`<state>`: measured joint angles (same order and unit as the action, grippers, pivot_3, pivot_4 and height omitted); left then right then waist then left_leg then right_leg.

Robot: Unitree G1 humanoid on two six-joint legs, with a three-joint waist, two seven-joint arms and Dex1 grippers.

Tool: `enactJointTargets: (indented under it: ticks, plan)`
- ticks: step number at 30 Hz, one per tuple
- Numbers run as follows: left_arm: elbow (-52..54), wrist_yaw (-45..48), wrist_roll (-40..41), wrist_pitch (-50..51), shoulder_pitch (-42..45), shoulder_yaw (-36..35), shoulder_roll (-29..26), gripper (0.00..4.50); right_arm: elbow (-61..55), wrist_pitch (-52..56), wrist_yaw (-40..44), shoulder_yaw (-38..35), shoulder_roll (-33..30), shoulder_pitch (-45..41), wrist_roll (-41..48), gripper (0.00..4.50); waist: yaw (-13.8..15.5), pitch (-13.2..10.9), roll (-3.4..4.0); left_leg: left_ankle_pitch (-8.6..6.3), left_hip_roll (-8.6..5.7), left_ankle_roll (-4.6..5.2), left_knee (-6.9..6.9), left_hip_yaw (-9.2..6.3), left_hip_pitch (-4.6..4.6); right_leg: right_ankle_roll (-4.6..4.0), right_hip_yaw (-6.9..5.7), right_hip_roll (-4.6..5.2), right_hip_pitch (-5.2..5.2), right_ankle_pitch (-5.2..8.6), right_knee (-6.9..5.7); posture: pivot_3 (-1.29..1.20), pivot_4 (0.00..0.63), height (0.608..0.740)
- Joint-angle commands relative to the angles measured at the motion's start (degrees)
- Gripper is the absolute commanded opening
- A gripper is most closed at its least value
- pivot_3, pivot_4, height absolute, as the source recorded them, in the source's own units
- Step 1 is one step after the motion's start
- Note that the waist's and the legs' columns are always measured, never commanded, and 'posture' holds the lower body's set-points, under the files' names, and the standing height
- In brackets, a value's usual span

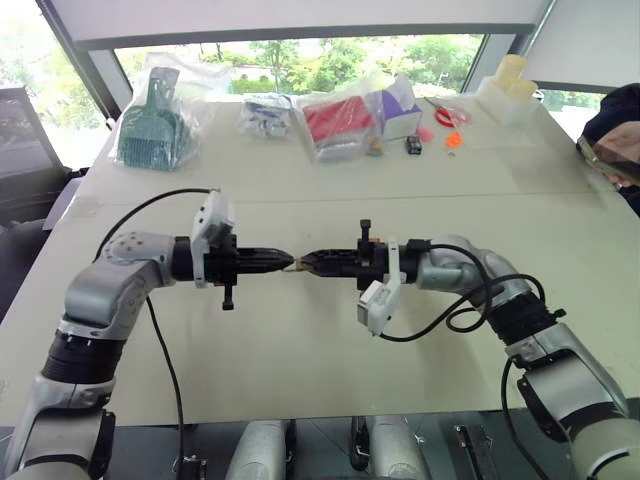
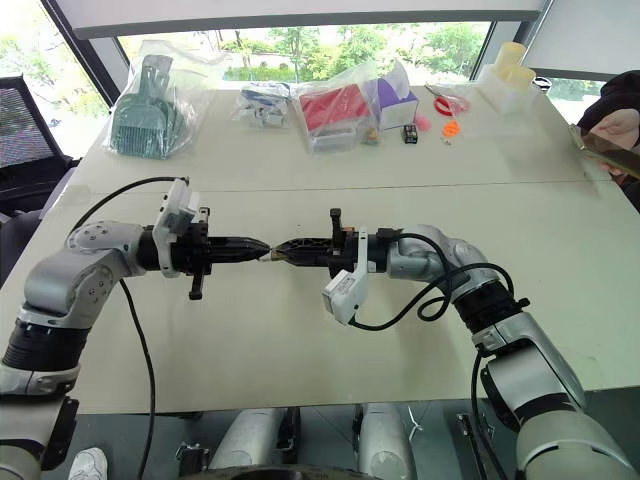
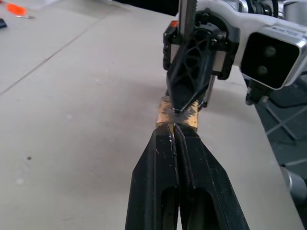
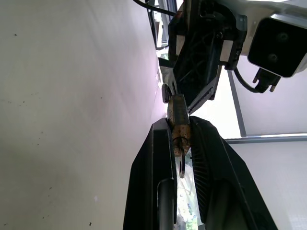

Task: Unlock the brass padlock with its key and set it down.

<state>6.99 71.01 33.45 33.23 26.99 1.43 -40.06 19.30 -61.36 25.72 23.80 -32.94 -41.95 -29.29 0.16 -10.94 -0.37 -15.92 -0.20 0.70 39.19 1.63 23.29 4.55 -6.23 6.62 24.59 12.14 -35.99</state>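
The long white table (image 1: 300,340) stretched away from the robot, and everything that mattered hung in the air above its near half. The left gripper (image 1: 286,264) and the right gripper (image 1: 304,265) met tip to tip over the table, both pointing inward and nearly level. Between them sat the brass padlock (image 3: 177,116), held clear of the table top. The right gripper was clamped on the lock's body, and the left gripper was pinched tight at the lock's near face, apparently on the shackle (image 4: 180,163), though I could not tell for certain. The unlocking step looked to be in hand. Next, I judged, the left gripper would need to pull on the shackle while the right held the lock firm.
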Motion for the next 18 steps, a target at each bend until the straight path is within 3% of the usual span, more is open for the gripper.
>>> enactJointTargets:
  ticks: [1,18]
  plan:
    - [1.45,1.02,-0.13,-0.65,-0.43,-0.13,-1.31,0.07,-1.94,0.17,-0.45,-0.93,-0.11,0.04,0.68,0.00,-0.01,0.00,0.00,0.00,0.00,0.00,0.00,0.00,0.00,0.00,0.00,0.00,0.00,0.00,0.00,0.00,0.150,0.740]
    - [-2.86,-0.67,-4.32,-4.42,-0.65,0.63,0.64,0.07,-2.35,0.58,-0.45,-0.88,0.04,-0.27,1.01,0.00,0.05,0.00,0.00,0.00,0.00,0.00,0.00,0.00,0.00,0.00,0.00,0.00,0.00,0.00,0.00,0.00,0.150,0.740]
